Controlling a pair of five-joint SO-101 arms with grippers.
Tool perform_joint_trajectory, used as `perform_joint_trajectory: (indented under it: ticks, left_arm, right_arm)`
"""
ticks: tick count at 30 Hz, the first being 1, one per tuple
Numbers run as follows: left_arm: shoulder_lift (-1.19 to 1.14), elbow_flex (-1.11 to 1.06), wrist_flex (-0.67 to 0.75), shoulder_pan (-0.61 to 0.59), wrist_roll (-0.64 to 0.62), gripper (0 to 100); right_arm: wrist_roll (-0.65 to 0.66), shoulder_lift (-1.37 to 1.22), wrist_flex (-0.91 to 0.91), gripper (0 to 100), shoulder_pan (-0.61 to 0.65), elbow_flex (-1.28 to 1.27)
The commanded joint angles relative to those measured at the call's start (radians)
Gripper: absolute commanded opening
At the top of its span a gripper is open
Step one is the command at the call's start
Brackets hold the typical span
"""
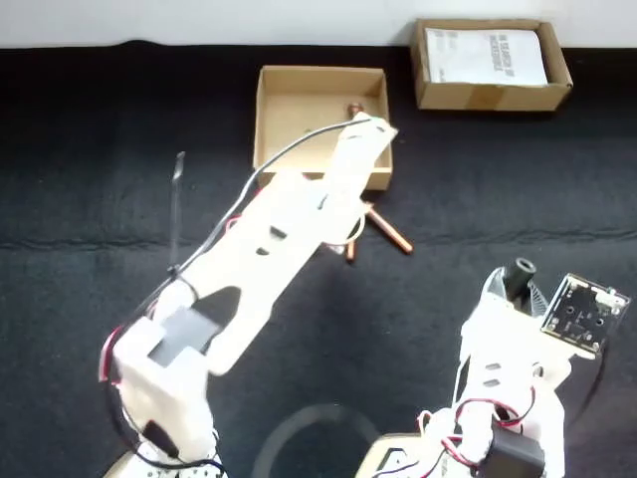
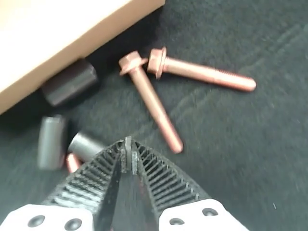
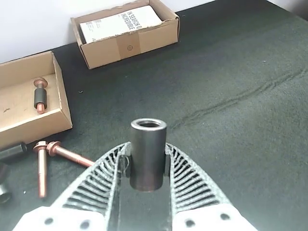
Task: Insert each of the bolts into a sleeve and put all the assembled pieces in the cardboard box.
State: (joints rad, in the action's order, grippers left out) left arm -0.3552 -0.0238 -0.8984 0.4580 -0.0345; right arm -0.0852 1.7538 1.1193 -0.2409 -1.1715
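A black cloth covers the counter (image 1: 90, 329), which ends at a pale wall. Toward the back we see a shallow open brown cardboard box (image 1: 299, 115), and inside it lies one assembled copper bolt in its dark sleeve (image 3: 40, 96). Just outside the box's near wall, two loose copper-coloured flanged bolts (image 2: 154, 108) lie on the cloth with their heads close together and their shanks spread apart. Beside them are short dark cylindrical sleeves (image 2: 71, 87), one of them against the box wall. The left arm's jaws are clenched on nothing and hang low over the cloth next to these parts. The right arm's jaws are well apart from the box and grasp an upright dark metal sleeve (image 3: 148, 154). A second cardboard box (image 1: 488, 97) holding a printed booklet sits at the far right.
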Motion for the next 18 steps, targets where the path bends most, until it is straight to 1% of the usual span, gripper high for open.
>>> perform_joint_trajectory:
  ticks: [1, 4, 6, 9, 11, 18]
  left_arm:
    - [-0.119, 0.168, 0.011, 0.012, -0.009, 1]
    - [-0.234, 0.308, -0.08, 0.012, -0.009, 3]
    - [-0.305, 0.41, -0.184, 0.012, -0.011, 9]
    - [-0.397, 0.567, -0.351, 0.012, -0.074, 19]
    - [-0.452, 0.659, -0.416, 0.012, -0.097, 23]
    - [-0.587, 0.929, -0.522, 0.004, -0.1, 24]
  right_arm:
    - [0.009, 0.005, -0.061, 0.8, -0.012, -0.024]
    - [0.009, 0.005, -0.079, 0.8, -0.012, -0.05]
    - [0.009, 0.005, -0.082, 0.8, -0.012, -0.056]
    - [0.009, 0.005, -0.082, 0.8, -0.012, -0.056]
    - [0.009, 0.005, -0.082, 0.8, -0.012, -0.058]
    - [0.009, 0.005, -0.084, 0.8, -0.012, -0.059]
